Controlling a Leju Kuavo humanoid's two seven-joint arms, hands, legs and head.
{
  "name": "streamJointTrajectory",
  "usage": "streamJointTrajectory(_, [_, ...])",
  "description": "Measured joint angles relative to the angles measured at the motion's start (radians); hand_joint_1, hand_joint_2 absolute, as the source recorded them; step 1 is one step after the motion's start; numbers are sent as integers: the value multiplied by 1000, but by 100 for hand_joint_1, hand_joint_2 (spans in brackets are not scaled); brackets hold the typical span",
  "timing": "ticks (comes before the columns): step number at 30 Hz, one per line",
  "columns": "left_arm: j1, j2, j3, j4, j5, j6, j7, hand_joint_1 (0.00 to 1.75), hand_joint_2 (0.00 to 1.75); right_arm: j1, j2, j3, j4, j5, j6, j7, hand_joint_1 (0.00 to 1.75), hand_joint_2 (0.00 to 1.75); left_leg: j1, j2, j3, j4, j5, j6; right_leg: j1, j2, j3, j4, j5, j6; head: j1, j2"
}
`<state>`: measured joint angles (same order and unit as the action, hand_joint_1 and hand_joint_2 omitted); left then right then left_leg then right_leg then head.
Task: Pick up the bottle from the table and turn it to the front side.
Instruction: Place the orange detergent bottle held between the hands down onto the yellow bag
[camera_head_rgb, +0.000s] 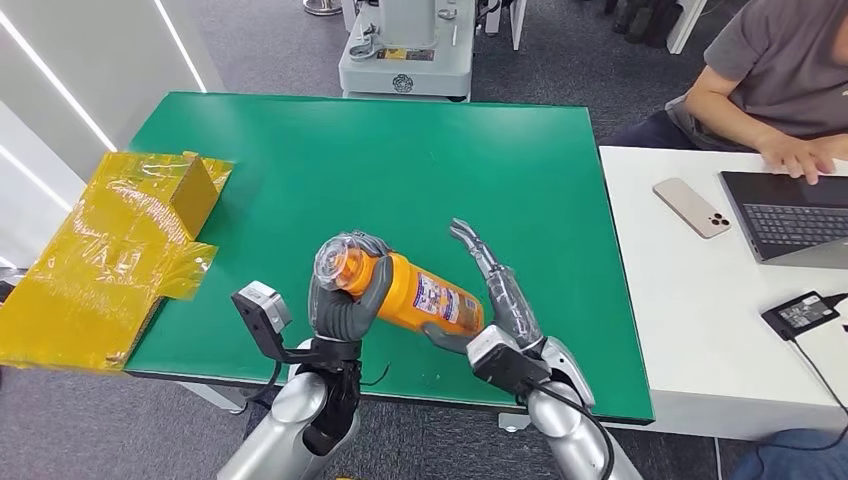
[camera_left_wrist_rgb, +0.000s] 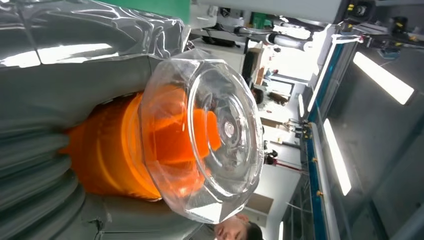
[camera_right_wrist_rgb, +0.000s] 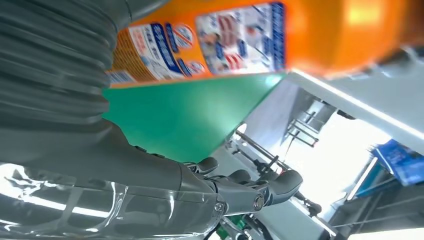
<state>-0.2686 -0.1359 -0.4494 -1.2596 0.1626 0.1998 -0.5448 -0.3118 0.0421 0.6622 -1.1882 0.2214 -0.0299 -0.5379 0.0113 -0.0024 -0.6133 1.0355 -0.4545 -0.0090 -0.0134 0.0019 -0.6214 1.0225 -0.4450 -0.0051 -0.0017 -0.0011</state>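
Both silver arms come up from the near edge of the green counter (camera_head_rgb: 420, 150) and bend in toward each other. The left robot hand (camera_head_rgb: 345, 300) is raised with its fingers pointing up. It wraps around the neck end of the orange plastic bottle with a clear cap (camera_head_rgb: 400, 285) and grips it tight. The bottle lies tilted on its side, up off the counter, near the near edge. Its clear cap (camera_left_wrist_rgb: 210, 140) points up and to the left, and its label faces up. The right robot hand (camera_head_rgb: 495, 290) sits at the bottle's bottom end. Its fingers (camera_head_rgb: 475, 245) are straight and close together, pointing away from the robot. Its palm and thumb touch the bottom end, but the fingers do not close on the bottle.
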Motion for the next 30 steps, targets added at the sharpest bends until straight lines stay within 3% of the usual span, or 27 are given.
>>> streamJointTrajectory(7, [4,14,1,-1,-8,9,-1,175,175,58,-12,-40,-127,25,70,8,0,175,0,0,0,0,0,0,0,0,0,0,0,0,0,0])
streamJointTrajectory(20, [23,59,40,-97,-168,77,54,175,175,181,-20,-121,-254,36,88,14,0,175,0,0,0,-1,0,0,0,0,0,0,0,0,0,0])
streamJointTrajectory(27, [28,168,41,-190,-495,154,116,175,175,230,-20,-149,-278,33,87,6,0,175,0,0,0,-1,0,0,0,0,0,0,-1,-1,0,0])
streamJointTrajectory(30, [13,227,41,-209,-619,124,151,175,175,238,-20,-151,-281,34,87,0,0,175,0,0,0,-1,0,0,0,0,0,0,-1,-1,0,0])
